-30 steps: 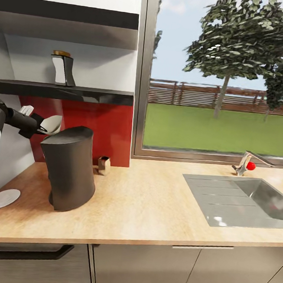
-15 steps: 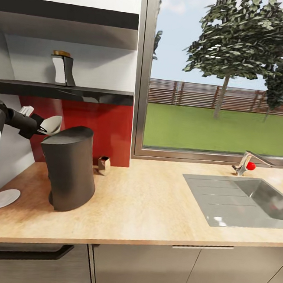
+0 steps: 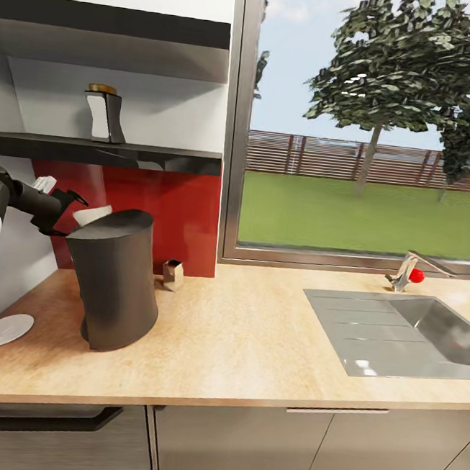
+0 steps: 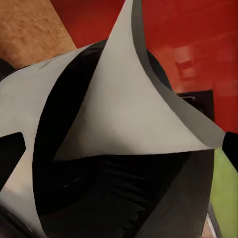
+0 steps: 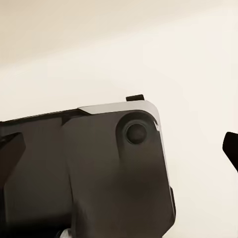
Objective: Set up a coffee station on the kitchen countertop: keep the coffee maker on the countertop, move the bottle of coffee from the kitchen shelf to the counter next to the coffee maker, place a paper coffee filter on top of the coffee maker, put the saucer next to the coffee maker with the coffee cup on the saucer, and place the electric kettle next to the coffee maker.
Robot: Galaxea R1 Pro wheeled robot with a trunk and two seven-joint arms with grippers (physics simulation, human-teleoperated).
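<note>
A long kitchen countertop runs under a wide window, with a steel sink set into it on your right. The coffee maker stands toward the counter's left end. Your left gripper hovers just left of its slanted top, its 2 fingers spread apart and holding nothing. The paper coffee filter lies on that top just beyond the fingertips, free of them. The saucer sits near the machine's left side. I cannot tell how your right gripper stands.
</note>
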